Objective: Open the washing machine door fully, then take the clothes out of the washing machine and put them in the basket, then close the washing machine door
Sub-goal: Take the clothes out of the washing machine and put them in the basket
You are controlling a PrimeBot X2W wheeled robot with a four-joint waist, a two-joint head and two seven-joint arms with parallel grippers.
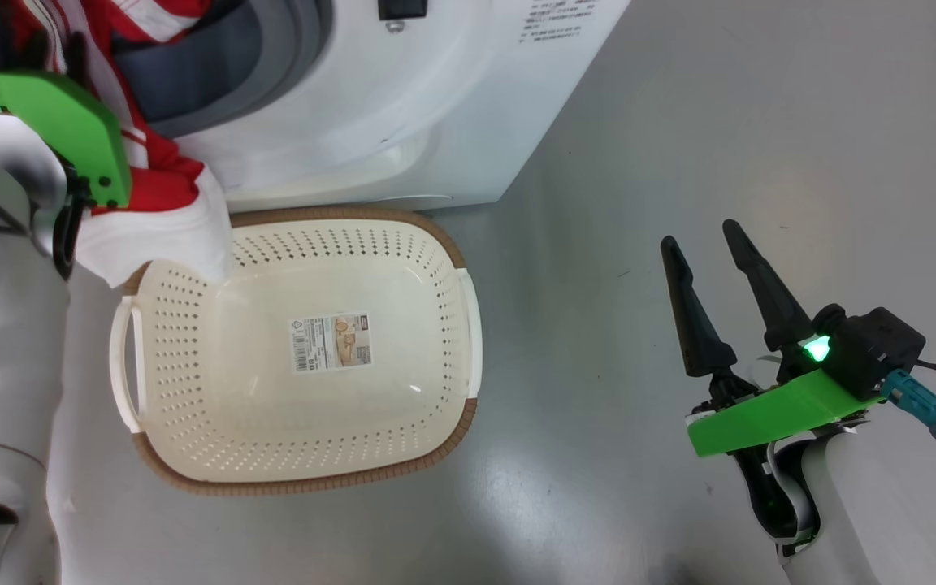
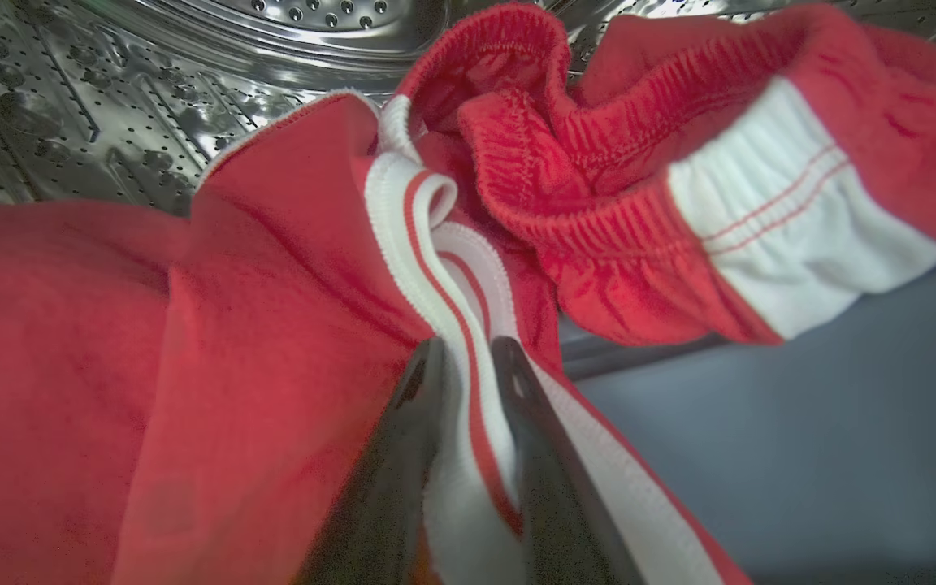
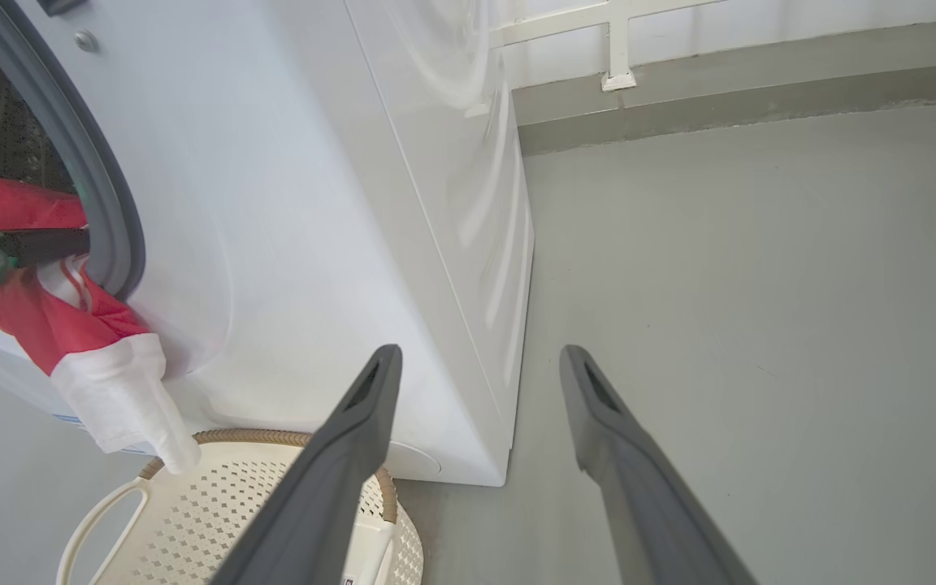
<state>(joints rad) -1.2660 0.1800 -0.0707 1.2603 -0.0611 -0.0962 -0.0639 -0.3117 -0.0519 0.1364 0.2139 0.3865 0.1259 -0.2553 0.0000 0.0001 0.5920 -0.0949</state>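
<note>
The left gripper (image 2: 468, 349) is in at the mouth of the washing machine (image 1: 403, 122), its two dark fingers (image 2: 387, 487) drawn narrow with a white-and-red striped band of the clothes (image 2: 273, 341) pinched between them; it looks like a hold on the fabric, not a mere touch. The coming move turns on one thing: the basket (image 1: 435, 236) sits on the floor (image 1: 679, 122) just in front of the machine, below the opening, so from that gripper the way is out toward the robot and down. The garment's long axis runs that same way, from the steel drum (image 2: 110, 97) over the grey gasket (image 3: 114, 219) and down the white front, its white-hemmed end hanging at the basket's far left corner (touching the rim or not, I cannot tell). The left arm is plainly the nearer; the right gripper (image 1: 699, 236) is well apart to the right, fingers spread wide and holding nothing. In the way, I judge, are the gasket lip and a second red piece (image 2: 598, 162) with an elastic waistband, bunched beside the held band; it may drag along or snag.
</note>
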